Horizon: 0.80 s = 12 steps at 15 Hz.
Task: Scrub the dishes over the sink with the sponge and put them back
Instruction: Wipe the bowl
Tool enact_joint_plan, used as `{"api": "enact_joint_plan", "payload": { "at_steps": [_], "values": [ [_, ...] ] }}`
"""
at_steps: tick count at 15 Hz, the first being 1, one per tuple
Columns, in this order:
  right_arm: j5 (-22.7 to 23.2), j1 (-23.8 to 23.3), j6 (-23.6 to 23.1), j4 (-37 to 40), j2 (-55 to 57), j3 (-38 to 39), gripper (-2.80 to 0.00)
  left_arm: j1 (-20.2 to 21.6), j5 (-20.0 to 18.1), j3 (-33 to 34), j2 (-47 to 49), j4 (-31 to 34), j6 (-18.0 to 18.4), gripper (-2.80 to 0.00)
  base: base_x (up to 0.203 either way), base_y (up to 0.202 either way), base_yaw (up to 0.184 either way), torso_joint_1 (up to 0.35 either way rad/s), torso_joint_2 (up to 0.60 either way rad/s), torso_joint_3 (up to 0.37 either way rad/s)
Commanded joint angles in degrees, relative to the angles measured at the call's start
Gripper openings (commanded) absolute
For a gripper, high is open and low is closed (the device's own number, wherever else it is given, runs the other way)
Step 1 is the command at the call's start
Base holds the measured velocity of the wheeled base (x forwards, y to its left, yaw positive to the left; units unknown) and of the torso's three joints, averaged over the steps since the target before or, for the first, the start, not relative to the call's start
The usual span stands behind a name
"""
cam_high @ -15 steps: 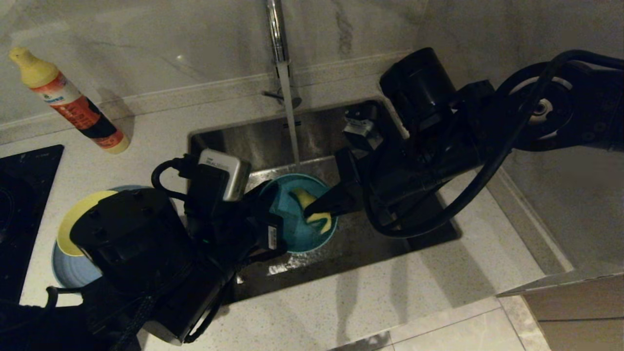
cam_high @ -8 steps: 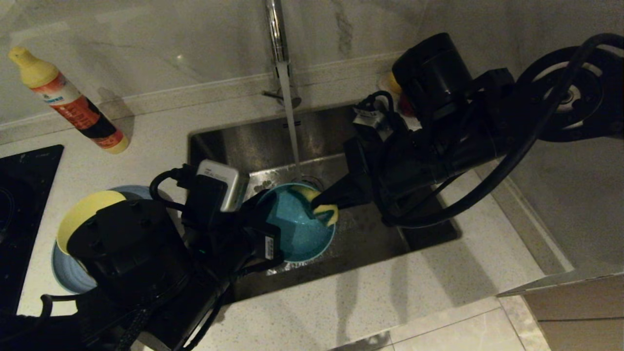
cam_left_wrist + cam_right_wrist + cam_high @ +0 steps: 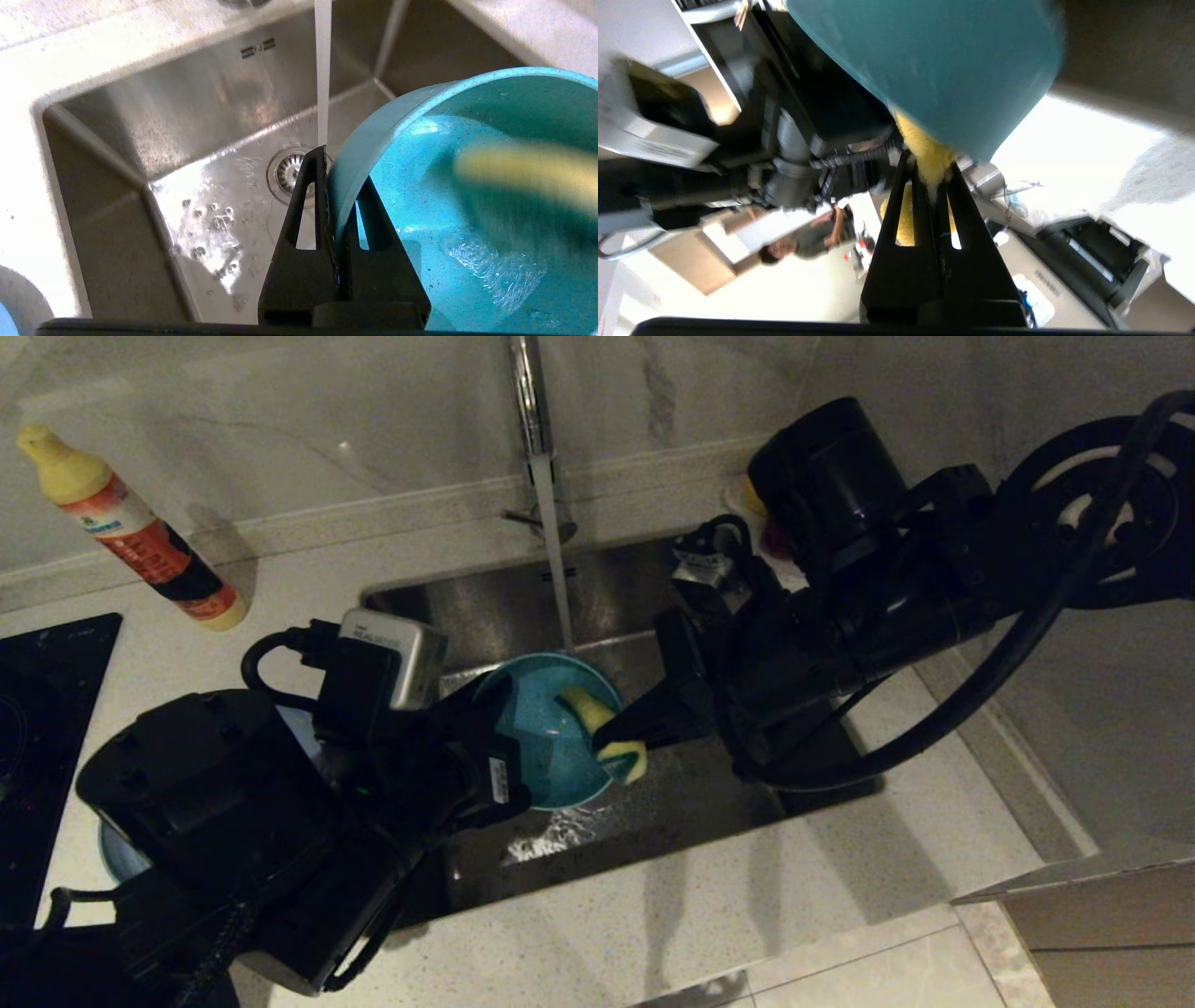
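One teal bowl (image 3: 546, 733), rim pinched in left gripper (image 3: 334, 186) above the sink (image 3: 495, 607); one sponge (image 3: 611, 737), clamped in right gripper (image 3: 930, 175), pressed inside it.

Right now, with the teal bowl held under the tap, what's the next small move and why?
Probably another short sponge stroke across the bowl's inside. The left gripper has its jaws pinched on the rim of the round teal bowl over the stainless-steel sink; the right gripper holds the soft yellow sponge against its inner wall, water running.

Yellow-capped bottle (image 3: 131, 530) on pale counter (image 3: 653, 915), black hob (image 3: 42, 728) at left
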Motion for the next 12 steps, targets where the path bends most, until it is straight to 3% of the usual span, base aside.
{"api": "enact_joint_plan", "payload": {
  "at_steps": [1, 12],
  "values": [
    [0.21, 1.73, 0.15, 0.34, 0.57, -0.05, -2.80, 0.25, 0.26, -1.49, 0.06, -0.31, -0.03, -2.80, 0.000, 0.000, 0.000, 0.000, 0.00, 0.000],
    [0.13, 1.16, -0.11, -2.06, 1.80, -0.34, -2.80, 2.02, -0.27, -1.29, -1.47, -0.22, -0.34, -2.80, 0.000, 0.000, 0.000, 0.000, 0.00, 0.000]
  ]
}}
